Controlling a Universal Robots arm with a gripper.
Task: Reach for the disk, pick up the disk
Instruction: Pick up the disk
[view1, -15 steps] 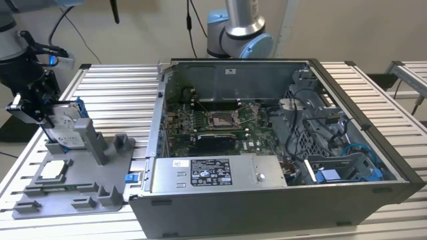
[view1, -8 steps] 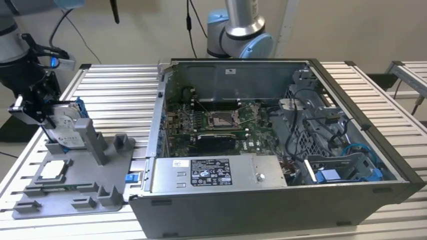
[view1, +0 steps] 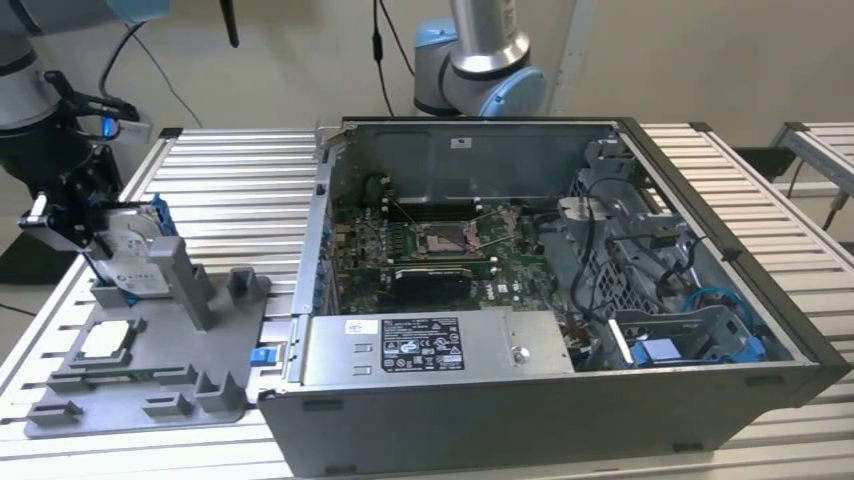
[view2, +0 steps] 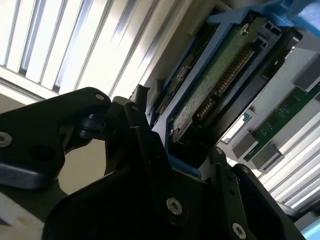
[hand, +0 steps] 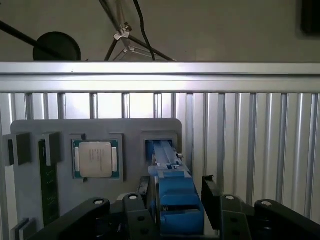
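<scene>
far left of the exterior view, the disk (view1: 130, 252) stands on edge in the grey fixture (view1: 160, 380), beside the open computer case (view1: 561, 400). in the first wrist view the gripper (hand: 175, 194) has closed narrow onto the disk's blue bracket. this looks like the grasp, with the lift not yet begun. lifting calls for a straight pull along the slot.

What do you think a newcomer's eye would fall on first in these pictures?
The open computer case, its motherboard exposed, dominates the exterior view's right. On that view's left the disk stands on edge in a grey fixture, with the gripper at it and a processor chip lying nearby.
</scene>
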